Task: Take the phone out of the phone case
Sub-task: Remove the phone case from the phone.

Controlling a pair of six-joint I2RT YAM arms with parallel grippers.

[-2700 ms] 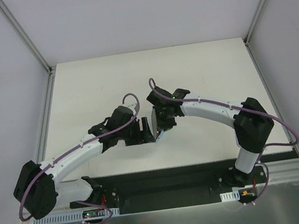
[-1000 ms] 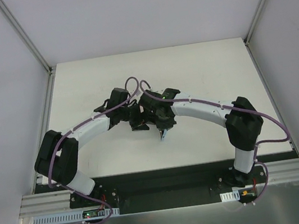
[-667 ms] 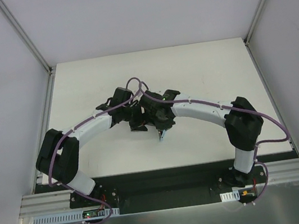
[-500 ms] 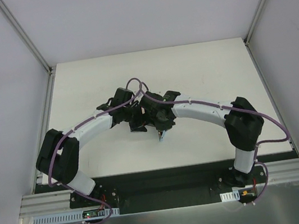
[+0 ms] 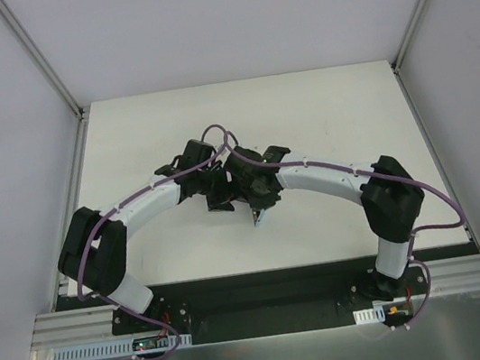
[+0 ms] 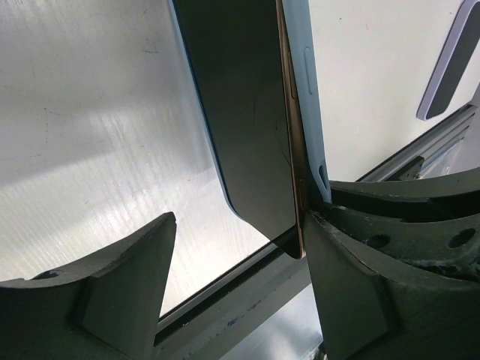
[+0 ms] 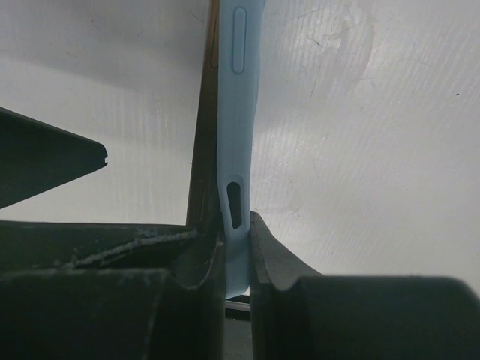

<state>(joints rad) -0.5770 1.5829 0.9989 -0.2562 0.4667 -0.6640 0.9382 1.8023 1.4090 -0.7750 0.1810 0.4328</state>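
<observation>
Overhead, look to the middle of the white table top (image 5: pixel 321 112): black two-finger left gripper (image 5: pixel 220 197) and black two-finger right gripper (image 5: pixel 257 203) nose to nose, a sliver of soft pale-blue rubbery phone case (image 5: pixel 258 217) poking out just below the right one. Cannot tell either tool's state from up here.

Next, from the left wrist: find the slim dark-glass phone with a gold metal rim (image 6: pixel 240 112) edge-on between widely spread fingers (image 6: pixel 127 285), apart from the left-hand one, its lower corner close against the dark metal on the right. Grips nothing. Backed by the case (image 6: pixel 304 75) along one long side.

Then, from the right wrist: pressed together on the bottom end of the case (image 7: pixel 236 90), just below its slot. Cannot tell whether the phone (image 7: pixel 204 150) sits inside that pinch too.

Probably light and rigid as to the phone, slick on the glass, liable to crack if levered. Probably limp, stretchy and grippy as to the case. Best to take the phone across its flat faces near a corner, keep the pinch on the case lip, and peel rather than tug straight.
</observation>
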